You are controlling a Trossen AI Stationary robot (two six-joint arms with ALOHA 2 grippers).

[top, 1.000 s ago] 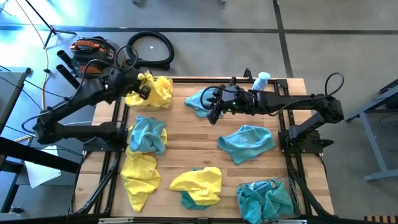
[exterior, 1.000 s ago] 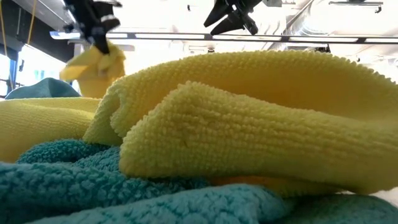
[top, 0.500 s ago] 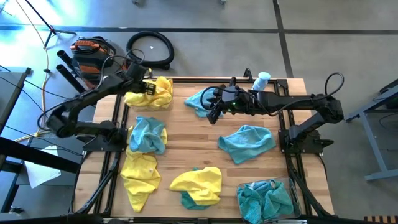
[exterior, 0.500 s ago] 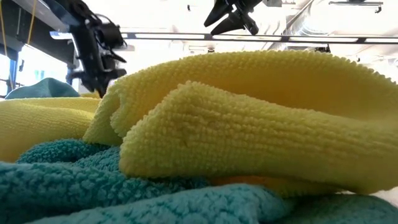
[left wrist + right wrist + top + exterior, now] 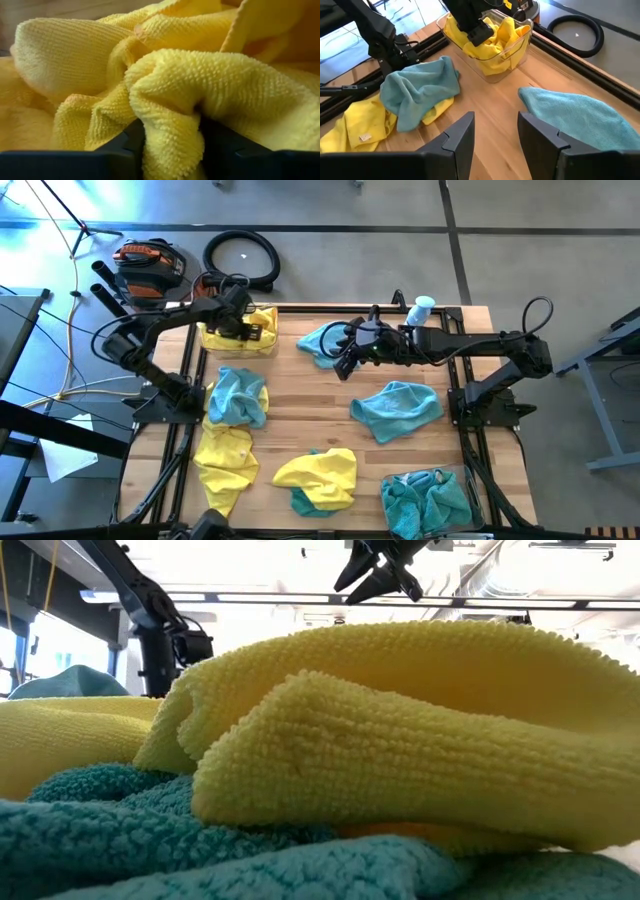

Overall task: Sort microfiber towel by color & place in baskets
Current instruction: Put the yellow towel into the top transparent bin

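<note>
At the table's far left stands a clear basket [image 5: 519, 50] holding yellow towels [image 5: 240, 330]. My left gripper [image 5: 172, 145] is down inside it, open, with a bunched yellow towel [image 5: 200, 85] between its fingers. My right gripper [image 5: 495, 120] hangs open above the middle of the table, holding nothing, beside a loose teal towel [image 5: 322, 340]. More teal [image 5: 395, 410] and yellow [image 5: 225, 465] towels lie spread on the wood. One teal towel [image 5: 420, 87] covers part of a yellow one. My left gripper has a thick fold of the yellow towel [image 5: 170, 125] in the gap between its parted fingers [image 5: 132, 142], and the fold touches both of them. The fingers come from above, pointing down into the basket. The towel lies heaped on the other yellow towels there.
A pile of teal towels [image 5: 425, 500] sits at the near right corner. A yellow towel over a teal one [image 5: 318, 478] lies at the near middle and fills the low view. A spray bottle [image 5: 420, 310] stands at the far right. Bare wood lies between the loose towels.
My left gripper has sunk into the far-left basket with the yellow towel, tipping to point steeply down. The towel, which hung below the fingers a second ago, now lies bunched on the yellow pile.
</note>
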